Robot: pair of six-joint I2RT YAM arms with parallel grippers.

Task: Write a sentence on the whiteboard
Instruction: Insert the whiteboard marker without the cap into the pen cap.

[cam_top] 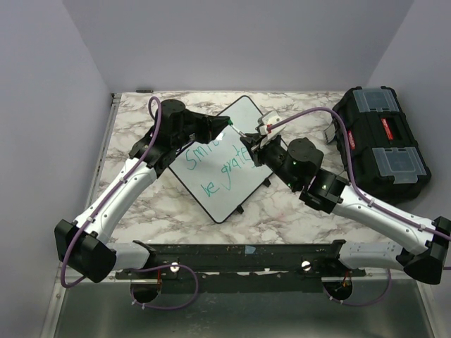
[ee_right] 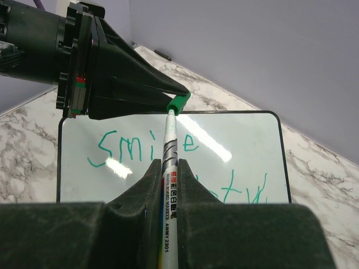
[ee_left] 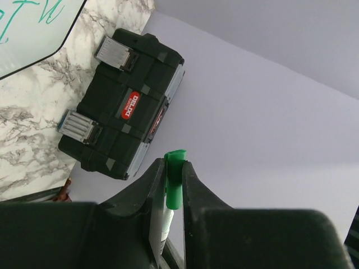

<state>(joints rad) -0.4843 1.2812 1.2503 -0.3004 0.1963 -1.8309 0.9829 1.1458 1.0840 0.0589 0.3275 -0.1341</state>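
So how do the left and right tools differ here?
The left tool is shut on the green cap; the right tool is shut on the white marker. The cap sits at the left tool's fingertips; the marker runs well past the right tool's. Shared: both are shut and meet above the whiteboard, marker end at the cap.

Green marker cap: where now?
Right wrist view: the green plastic marker cap is pinched by the left gripper over the edge of the white black-framed whiteboard, at the tip of the white marker the right gripper holds.
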